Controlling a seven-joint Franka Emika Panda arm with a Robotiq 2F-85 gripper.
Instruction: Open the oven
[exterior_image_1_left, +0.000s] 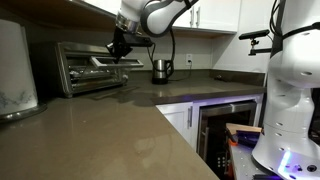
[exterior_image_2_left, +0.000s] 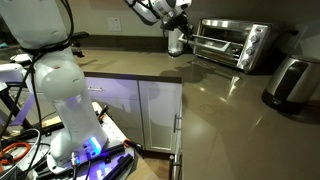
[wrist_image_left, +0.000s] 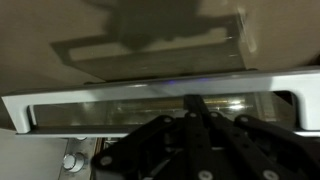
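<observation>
Left to right in an exterior view: oven sits upper left of frame on the counter, backed against the wall. Gripper hangs at its upper right front corner, by the door's top edge. Kettle is near, further right. Built-in glass-door unit is lower right, under the counter. From the opposite angle: gripper upper centre, oven upper right.

Wrist view: the oven door frame spans the frame, with a knob lower left and the gripper bottom centre, tips at the glass strip. The door is already off its seat.

Risks, my read:
- The oven looks light and unanchored, so a hard pull could drag or tip the whole box forward instead of swinging the door.
- With a shallow contact on the top edge, the tips could slip off mid-pull.
- A straight-line pull fights the bottom hinge arc, so the door binds or the grip is lost.
- If the door is released early it could drop onto the counter.
- The kettle is close enough for a wide swing to clip it.

Fingers: dark linkages converge to a narrow point, so the tips look close together. They're shut, so not clamped on the door edge, at most resting against it.
</observation>
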